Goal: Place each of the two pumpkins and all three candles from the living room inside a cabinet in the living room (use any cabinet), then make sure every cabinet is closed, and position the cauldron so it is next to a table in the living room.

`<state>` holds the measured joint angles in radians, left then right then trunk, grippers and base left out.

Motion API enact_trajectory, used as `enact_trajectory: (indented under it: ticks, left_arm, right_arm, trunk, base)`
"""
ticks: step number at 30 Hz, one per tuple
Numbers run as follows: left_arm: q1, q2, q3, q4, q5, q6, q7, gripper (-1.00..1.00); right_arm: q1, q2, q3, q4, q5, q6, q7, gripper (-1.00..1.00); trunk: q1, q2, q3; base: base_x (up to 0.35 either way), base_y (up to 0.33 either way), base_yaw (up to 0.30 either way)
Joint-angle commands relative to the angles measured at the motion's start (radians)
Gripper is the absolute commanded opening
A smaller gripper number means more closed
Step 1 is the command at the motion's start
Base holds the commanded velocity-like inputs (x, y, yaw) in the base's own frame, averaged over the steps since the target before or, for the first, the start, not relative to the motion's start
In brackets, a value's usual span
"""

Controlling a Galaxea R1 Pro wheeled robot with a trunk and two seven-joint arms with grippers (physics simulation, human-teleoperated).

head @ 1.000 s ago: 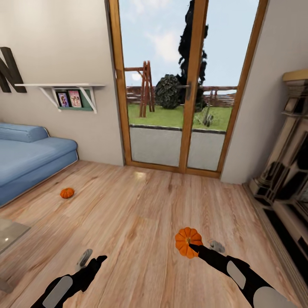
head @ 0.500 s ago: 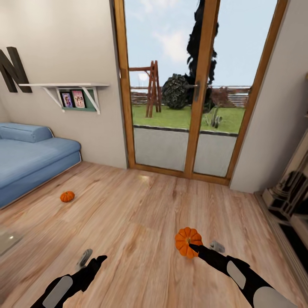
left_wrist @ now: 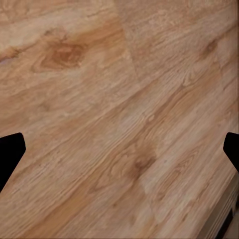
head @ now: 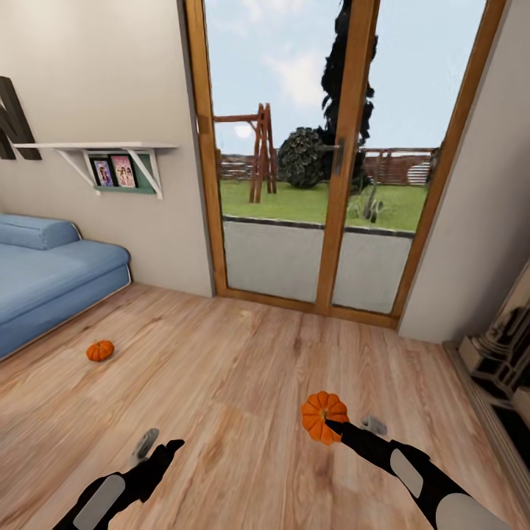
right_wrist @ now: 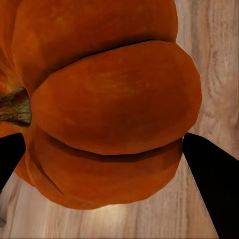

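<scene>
My right gripper (head: 329, 422) is shut on a bright-orange ribbed pumpkin (head: 322, 414), holding it above the wooden floor at the lower middle of the head view. In the right wrist view the pumpkin (right_wrist: 109, 109) bulges between the two dark fingers (right_wrist: 211, 179), its stem to one side. A second pumpkin (head: 100, 350) lies on the floor to the left, near the blue sofa. My left gripper (head: 158, 445) hangs open low at the left, and bare floorboards show between its fingers (left_wrist: 10, 152). Candles, cauldron, cabinet and table are out of view.
Tall wood-framed glass doors (head: 324, 184) stand ahead, with a garden behind them. A blue sofa (head: 44, 283) runs along the left wall under a white shelf (head: 96, 147). Dark and cream stepped furniture (head: 508, 346) lines the right edge. Wooden floor (head: 235, 368) lies between.
The whole view has shifted with the camera: the grey table corner at lower left has left the picture and the floor pumpkin sits lower and further left. Both arms keep their pose.
</scene>
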<state>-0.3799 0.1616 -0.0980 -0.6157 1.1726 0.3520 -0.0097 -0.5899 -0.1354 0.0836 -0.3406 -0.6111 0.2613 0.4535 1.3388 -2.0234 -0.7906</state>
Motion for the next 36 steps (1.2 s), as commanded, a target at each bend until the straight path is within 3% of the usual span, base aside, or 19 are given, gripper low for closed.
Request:
enact_trajectory:
  ticks: [1,26,36]
  left_arm:
    - [-0.001,0.001,-0.003,0.0,0.004,0.001,-0.001,1.0]
    - [-0.001,0.001,-0.004,-0.001,0.004,0.001,-0.001,1.0]
    - [-0.001,0.001,-0.004,0.0,0.004,0.001,-0.001,1.0]
  right_arm:
    - [-0.001,-0.001,0.006,-0.002,-0.015,0.004,-0.001,-1.0]
    - [-0.001,-0.001,0.007,-0.002,-0.015,0.004,-0.002,-1.0]
    - [-0.001,-0.001,0.007,-0.002,-0.015,0.004,-0.004,-1.0]
  trunk:
    - [0.0,0.0,-0.001]
    - [0.0,0.0,-0.001]
    - [0.0,0.0,-0.001]
  base:
    - [0.314,-0.104,0.0]
    - [0.289,-0.153,0.004]
    - [0.264,-0.209,0.176]
